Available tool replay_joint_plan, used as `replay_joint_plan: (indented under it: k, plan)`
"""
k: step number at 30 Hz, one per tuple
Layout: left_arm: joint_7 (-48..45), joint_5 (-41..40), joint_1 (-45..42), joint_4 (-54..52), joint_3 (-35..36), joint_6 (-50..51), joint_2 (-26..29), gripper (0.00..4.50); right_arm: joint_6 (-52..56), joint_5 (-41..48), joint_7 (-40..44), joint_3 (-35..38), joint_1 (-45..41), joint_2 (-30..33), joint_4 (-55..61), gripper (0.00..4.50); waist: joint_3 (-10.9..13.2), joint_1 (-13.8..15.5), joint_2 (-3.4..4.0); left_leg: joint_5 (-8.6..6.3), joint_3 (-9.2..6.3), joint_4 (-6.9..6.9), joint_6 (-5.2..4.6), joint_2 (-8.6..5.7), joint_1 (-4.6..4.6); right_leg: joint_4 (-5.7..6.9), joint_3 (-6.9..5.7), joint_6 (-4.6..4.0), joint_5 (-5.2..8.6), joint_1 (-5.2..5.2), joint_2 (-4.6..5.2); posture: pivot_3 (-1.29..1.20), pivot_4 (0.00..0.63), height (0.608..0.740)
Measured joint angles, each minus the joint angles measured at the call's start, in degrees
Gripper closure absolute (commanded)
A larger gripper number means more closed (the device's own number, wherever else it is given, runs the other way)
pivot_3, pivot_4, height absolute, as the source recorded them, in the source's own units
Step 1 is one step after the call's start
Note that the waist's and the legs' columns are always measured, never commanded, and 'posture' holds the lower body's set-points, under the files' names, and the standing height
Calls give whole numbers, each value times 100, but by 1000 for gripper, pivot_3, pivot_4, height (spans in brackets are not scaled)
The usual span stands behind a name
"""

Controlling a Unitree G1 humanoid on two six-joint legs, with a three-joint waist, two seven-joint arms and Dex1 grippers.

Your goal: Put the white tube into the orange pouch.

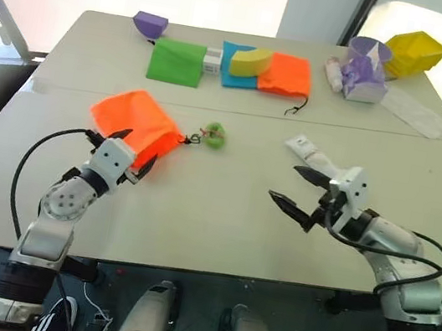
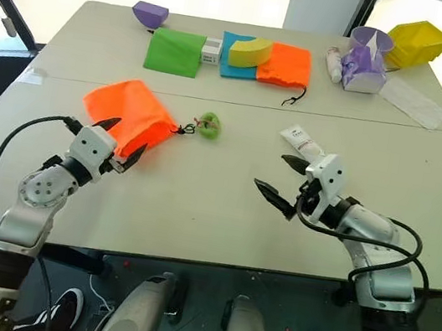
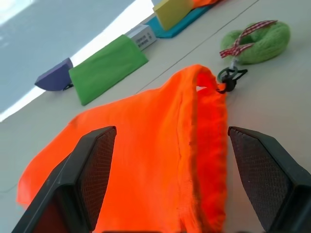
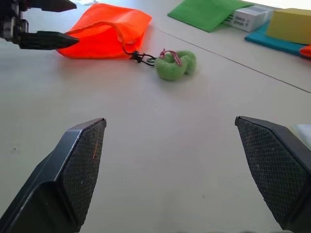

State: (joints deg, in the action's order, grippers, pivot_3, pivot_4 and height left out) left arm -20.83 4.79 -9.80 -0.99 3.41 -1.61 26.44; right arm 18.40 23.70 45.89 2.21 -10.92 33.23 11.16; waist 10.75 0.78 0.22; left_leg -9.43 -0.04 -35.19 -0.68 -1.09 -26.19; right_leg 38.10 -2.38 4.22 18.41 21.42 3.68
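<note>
2 pale tables (image 1: 221, 216) butted together under bright windows, both tools spread apart, left tool (image 1: 131, 153) at orange pouch (image 1: 131, 121)

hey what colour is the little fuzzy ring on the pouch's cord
Green, with a red-and-white checked ribbon tied on the fuzzy ring. The left wrist view shows it best.

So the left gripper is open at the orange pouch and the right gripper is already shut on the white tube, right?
Not quite. The right gripper is open and empty, as the right eye view shows; the white tube lies on the table beyond it. The left gripper is open at the orange pouch, as you said.
</note>
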Motion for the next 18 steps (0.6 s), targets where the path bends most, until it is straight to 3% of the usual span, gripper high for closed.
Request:
replay_joint_plan:
  k: [2, 4, 11, 18]
  plan:
    - [188, 149, -13, 30, -2, 63, -16, 532, -1, -54, 11, -60, 92, 4, 36, 60, 0, 0, -1, -1, 0, 0, 1, 0, 0, -2, 0, -1, -1, -1, 1, 0, 150, 740]
    - [298, 231, -19, 92, -5, 147, -60, 1065, 0, -93, 18, -90, 156, 4, 36, 0, 0, -6, -1, 0, 1, 0, 0, 0, -1, -2, 1, 0, -1, 1, 1, 0, 150, 740]
    - [484, 268, -195, 125, -46, 936, -347, 4465, 0, -136, -18, -92, 147, 16, 39, 0, -1, -6, -1, 5, 1, 0, -7, 0, -2, -1, 1, 14, -9, 2, 0, 0, 150, 740]
    - [255, 78, -188, 34, -52, 1155, -347, 4465, -12, -240, -91, -92, 147, 16, 35, 0, -1, -7, -1, 5, 1, 0, -8, 0, -2, -2, 1, 14, -9, 2, 0, 0, 150, 740]
